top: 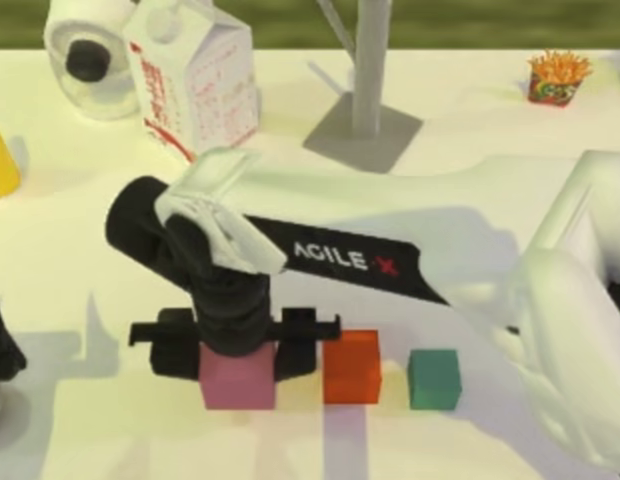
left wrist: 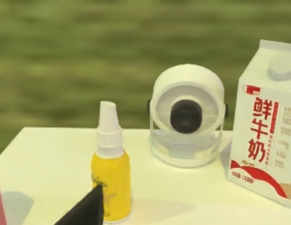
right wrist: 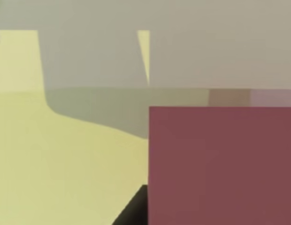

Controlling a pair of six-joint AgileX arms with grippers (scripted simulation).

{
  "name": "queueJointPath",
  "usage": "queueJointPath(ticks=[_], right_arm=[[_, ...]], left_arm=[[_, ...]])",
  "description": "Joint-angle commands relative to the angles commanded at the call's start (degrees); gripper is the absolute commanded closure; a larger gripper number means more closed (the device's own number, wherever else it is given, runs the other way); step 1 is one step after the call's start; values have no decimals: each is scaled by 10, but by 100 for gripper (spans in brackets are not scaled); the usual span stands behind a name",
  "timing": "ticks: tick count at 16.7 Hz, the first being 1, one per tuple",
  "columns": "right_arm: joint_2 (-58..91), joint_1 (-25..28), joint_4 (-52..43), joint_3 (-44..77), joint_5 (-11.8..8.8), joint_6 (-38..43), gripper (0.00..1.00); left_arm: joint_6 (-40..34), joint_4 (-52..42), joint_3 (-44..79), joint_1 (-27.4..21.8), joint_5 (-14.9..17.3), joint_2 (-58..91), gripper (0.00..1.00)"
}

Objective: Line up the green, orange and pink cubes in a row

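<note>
The pink cube (top: pixel 237 378) rests on the table near the front, and fills much of the right wrist view (right wrist: pixel 220 164). My right gripper (top: pixel 235 345) reaches down over it, a black finger (top: pixel 177 348) pressed to each side, shut on it. The orange cube (top: pixel 351 367) stands just right of the pink one. The green cube (top: pixel 434 379) stands right of the orange one, and the three make a row. My left gripper (top: pixel 0 345) is parked at the table's left edge; one finger (left wrist: pixel 87 211) shows at the bottom, left of centre, in its wrist view.
A milk carton (top: pixel 195 75) and a white round device (top: pixel 90 55) stand at the back left. A yellow spray bottle (top: pixel 0 160) is at the left edge. A grey stand (top: pixel 365 125) is at the back middle, and a fries box (top: pixel 558 78) at the back right.
</note>
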Motion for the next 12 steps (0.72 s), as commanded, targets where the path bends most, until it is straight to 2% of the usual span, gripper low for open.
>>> queueJointPath(ticks=[4,12], right_arm=[[1,0,4,-4,0,0,100],[1,0,4,-4,0,0,40]], left_arm=[[0,0,0,0,0,0,0],[0,0,0,0,0,0,0]])
